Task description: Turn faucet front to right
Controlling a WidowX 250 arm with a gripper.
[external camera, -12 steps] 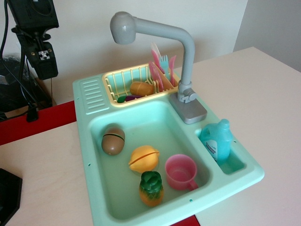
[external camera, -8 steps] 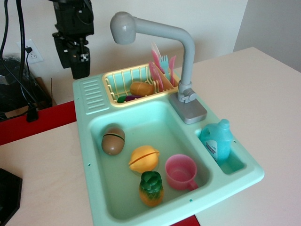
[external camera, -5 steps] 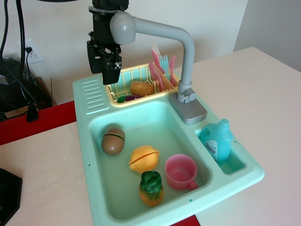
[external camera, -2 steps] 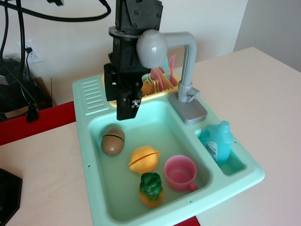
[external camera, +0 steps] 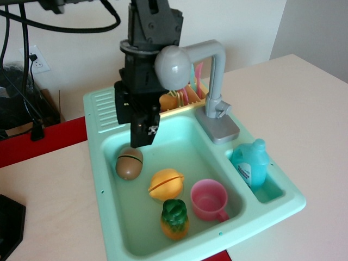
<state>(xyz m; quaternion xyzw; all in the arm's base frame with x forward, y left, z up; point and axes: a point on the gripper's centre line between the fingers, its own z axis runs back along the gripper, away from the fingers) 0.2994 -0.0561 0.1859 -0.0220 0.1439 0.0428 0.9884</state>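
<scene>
The grey faucet [external camera: 216, 70] stands on its square base [external camera: 218, 128] at the back right rim of the green toy sink [external camera: 106, 106]. Its horizontal arm points toward the front left, and its round head [external camera: 174, 66] hangs over the back of the basin. My black gripper [external camera: 140, 140] hangs straight down just left of the head, with the wrist right against or behind it. The fingers look pressed together and hold nothing. Their tips are just above a brown round toy [external camera: 129, 163] in the basin.
The basin holds a yellow lemon toy [external camera: 166, 182], a pineapple toy [external camera: 174, 218] and a pink cup [external camera: 209, 199]. A blue soap bottle [external camera: 251, 162] stands in the right side pocket. A yellow dish rack [external camera: 182, 98] shows behind the arm. A black object [external camera: 10, 223] lies at the left edge.
My gripper came in from the far left to the faucet head. The head swung from pointing left toward the front. In the last moment the gripper dropped slightly lower and left.
</scene>
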